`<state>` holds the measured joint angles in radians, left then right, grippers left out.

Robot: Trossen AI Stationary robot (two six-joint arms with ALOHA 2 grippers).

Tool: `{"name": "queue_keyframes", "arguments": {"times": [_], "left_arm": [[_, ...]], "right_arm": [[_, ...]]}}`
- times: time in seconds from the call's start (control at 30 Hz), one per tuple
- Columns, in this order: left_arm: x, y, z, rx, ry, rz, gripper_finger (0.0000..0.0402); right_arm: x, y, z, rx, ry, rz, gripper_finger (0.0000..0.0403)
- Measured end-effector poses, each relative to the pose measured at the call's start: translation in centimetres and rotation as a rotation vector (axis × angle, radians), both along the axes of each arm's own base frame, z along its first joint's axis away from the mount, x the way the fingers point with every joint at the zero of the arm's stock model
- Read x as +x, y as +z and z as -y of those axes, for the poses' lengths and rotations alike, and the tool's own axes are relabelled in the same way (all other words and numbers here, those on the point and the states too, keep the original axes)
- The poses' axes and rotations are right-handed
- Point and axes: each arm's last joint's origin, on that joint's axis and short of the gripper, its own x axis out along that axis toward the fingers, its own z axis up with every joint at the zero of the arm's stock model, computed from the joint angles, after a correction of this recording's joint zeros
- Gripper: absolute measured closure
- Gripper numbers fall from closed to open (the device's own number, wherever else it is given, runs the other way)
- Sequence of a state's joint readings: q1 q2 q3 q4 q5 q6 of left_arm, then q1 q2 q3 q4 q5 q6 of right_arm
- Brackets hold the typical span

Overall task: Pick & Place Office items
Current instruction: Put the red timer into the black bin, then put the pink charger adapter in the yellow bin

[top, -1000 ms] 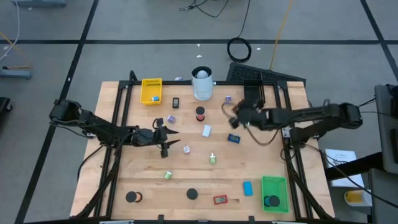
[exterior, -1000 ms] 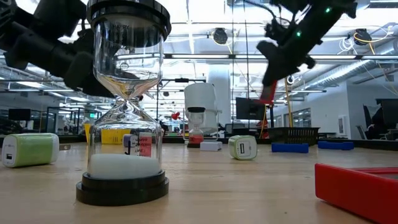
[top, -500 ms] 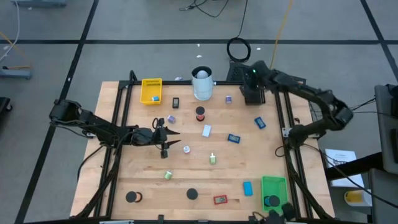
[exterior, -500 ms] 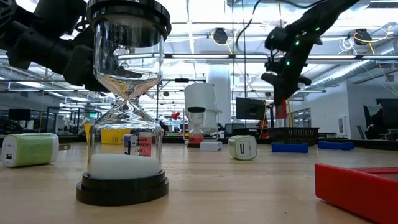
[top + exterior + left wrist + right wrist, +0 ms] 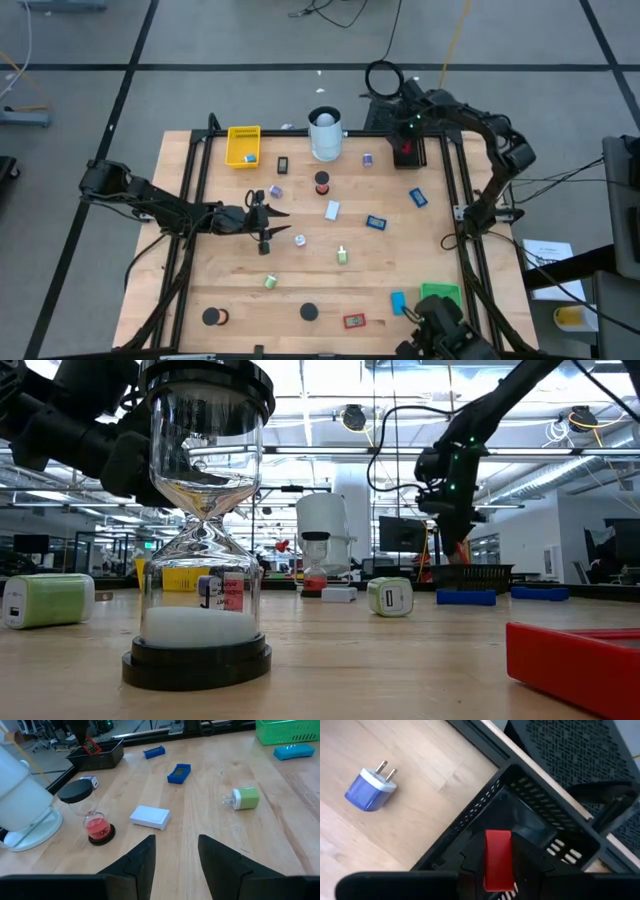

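Red block (image 5: 498,860) pinched in the right gripper (image 5: 405,150) hangs right over the black tray (image 5: 530,827) at the table's far edge, so I'd say it's placing now and need only release, while the left gripper (image 5: 175,855) waits open mid-table.

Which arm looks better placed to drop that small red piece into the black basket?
The right. Its end effector already grips the small red block directly above the black mesh tray; the left end effector hangs mid-table.
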<state>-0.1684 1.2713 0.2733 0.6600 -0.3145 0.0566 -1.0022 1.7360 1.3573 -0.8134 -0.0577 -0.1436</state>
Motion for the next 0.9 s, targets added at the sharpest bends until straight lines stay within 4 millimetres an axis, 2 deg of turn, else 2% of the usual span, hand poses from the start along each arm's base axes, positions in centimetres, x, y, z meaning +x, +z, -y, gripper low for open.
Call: {"name": "queue_keyframes", "arguments": {"times": [0.13, 0.3, 0.6, 0.77, 0.9], "left_arm": [[0.0, 0.0, 0.0, -0.006, 0.002, 0.001, 0.0248], [0.0, 0.0, 0.0, -0.019, 0.006, 0.004, 0.0247], [0.0, 0.0, 0.0, -0.032, 0.011, 0.007, 0.0247], [0.0, 0.0, 0.0, -0.033, 0.011, 0.008, 0.0247], [0.0, 0.0, 0.0, -0.033, 0.011, 0.008, 0.0247]], "right_arm": [[0.2, -0.5, 0.9, 0.072, 0.034, 0.052, 0.0336], [0.3, -0.9, 1.0, 0.089, 0.053, 0.043, 0.0333], [0.8, -0.9, 0.7, 0.053, 0.064, 0.005, 0.0297], [0.9, -0.9, 0.7, 0.046, 0.062, -0.008, 0.0300], [1.1, -0.9, 0.6, -0.007, 0.057, -0.082, 0.0302]]}}
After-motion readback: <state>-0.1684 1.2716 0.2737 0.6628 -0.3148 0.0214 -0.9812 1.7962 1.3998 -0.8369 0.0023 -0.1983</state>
